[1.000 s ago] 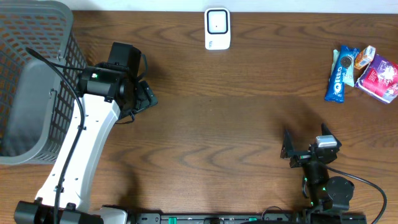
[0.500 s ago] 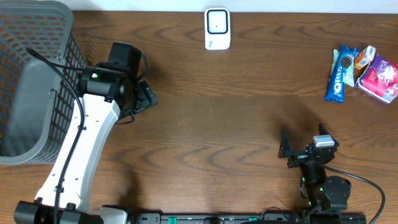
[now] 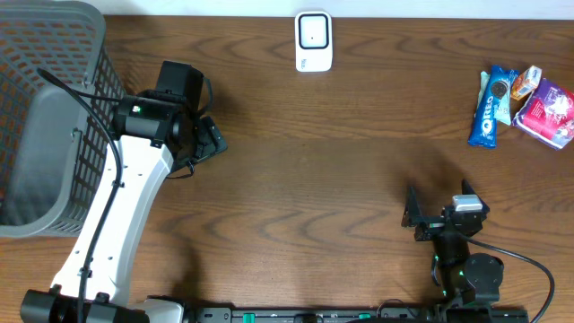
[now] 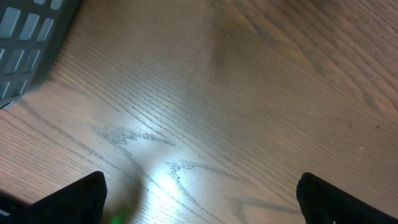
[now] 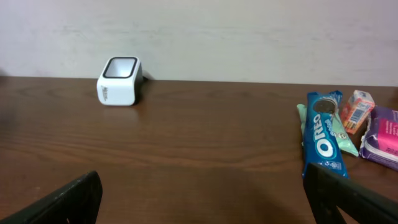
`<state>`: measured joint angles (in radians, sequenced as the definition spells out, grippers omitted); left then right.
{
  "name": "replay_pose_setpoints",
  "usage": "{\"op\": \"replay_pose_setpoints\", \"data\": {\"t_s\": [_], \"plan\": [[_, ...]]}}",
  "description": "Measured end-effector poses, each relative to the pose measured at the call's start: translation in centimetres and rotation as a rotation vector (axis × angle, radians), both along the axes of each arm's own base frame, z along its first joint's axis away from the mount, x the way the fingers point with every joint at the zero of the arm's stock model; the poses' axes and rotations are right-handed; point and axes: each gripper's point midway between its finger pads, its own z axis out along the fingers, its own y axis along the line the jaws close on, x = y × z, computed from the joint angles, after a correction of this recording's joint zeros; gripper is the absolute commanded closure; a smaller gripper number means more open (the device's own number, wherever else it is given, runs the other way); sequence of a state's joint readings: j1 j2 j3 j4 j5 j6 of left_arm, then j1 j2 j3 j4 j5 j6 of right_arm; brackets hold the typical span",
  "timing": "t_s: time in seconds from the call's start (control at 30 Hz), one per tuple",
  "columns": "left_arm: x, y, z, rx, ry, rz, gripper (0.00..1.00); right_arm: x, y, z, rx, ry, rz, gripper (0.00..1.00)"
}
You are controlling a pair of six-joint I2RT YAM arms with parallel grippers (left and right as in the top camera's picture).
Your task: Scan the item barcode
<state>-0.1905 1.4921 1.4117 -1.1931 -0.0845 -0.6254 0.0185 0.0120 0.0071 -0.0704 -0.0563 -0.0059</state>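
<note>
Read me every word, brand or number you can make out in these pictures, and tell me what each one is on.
"OREO": on the blue cookie pack, running along its length.
Small print on the front of the white scanner: too blurred to read.
Print on the orange carton and the purple pack: too small to read.

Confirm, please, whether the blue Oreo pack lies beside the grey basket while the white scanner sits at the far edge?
Not quite: the overhead view shows the blue Oreo pack among snacks at the right, far from the grey basket. The white scanner part stands.
</note>
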Motion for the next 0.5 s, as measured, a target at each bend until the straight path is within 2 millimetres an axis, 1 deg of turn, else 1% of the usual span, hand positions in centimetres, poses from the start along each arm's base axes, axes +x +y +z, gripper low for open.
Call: {"op": "replay_pose_setpoints", "data": {"t_s": [0.5], "plan": [[0.00,0.00,0.00,0.000,0.000,0.000,0.02,-0.01,0.14,0.01,0.002,0.000,0.004,0.01]]}}
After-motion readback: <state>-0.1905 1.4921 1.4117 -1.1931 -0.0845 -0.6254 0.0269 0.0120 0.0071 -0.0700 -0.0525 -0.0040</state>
